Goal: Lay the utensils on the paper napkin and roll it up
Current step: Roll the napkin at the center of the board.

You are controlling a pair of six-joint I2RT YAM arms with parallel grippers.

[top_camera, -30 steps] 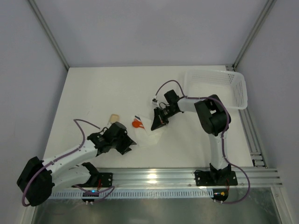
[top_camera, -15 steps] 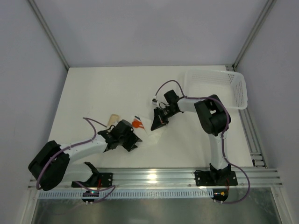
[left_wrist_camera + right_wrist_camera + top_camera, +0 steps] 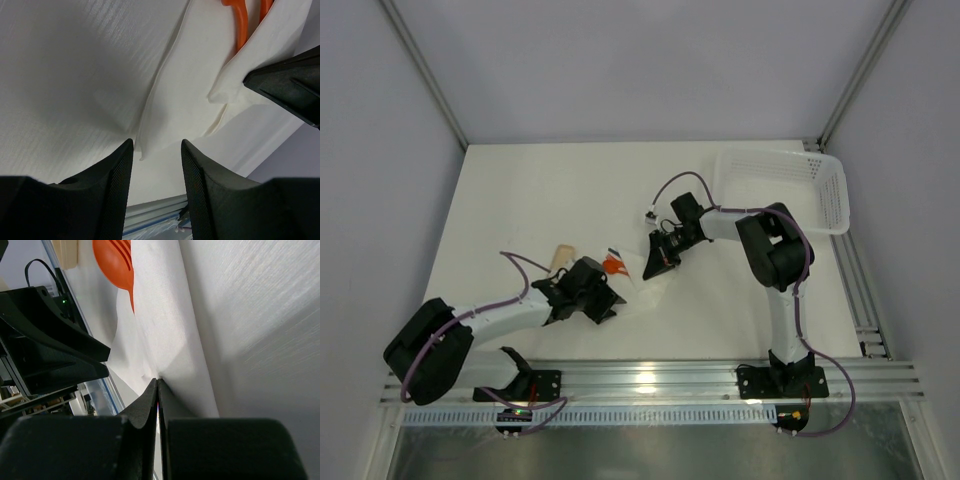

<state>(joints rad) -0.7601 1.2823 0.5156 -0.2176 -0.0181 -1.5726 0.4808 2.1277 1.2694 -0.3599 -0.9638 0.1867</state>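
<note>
The paper napkin (image 3: 645, 288) lies crumpled between the two arms, one side lifted and folded over the utensils. An orange spoon (image 3: 613, 265) pokes out from under it; its bowl (image 3: 115, 262) and two orange handles (image 3: 240, 27) show in the wrist views. My right gripper (image 3: 653, 268) is shut, its tips (image 3: 157, 380) pinching a fold of the napkin (image 3: 170, 330). My left gripper (image 3: 608, 300) is open just beside the napkin's near-left side. A loose corner of the napkin (image 3: 150, 125) hangs just ahead of the left gripper (image 3: 156, 145), with nothing held.
A short beige piece (image 3: 563, 254) lies left of the spoon, close behind the left wrist. A white perforated basket (image 3: 825, 190) stands at the back right. The aluminium rail (image 3: 650, 378) runs along the table's near edge.
The left arm has swung right and forward, bringing its open gripper up to the napkin's near-left edge. The right gripper keeps its pinch in the same place.
</note>
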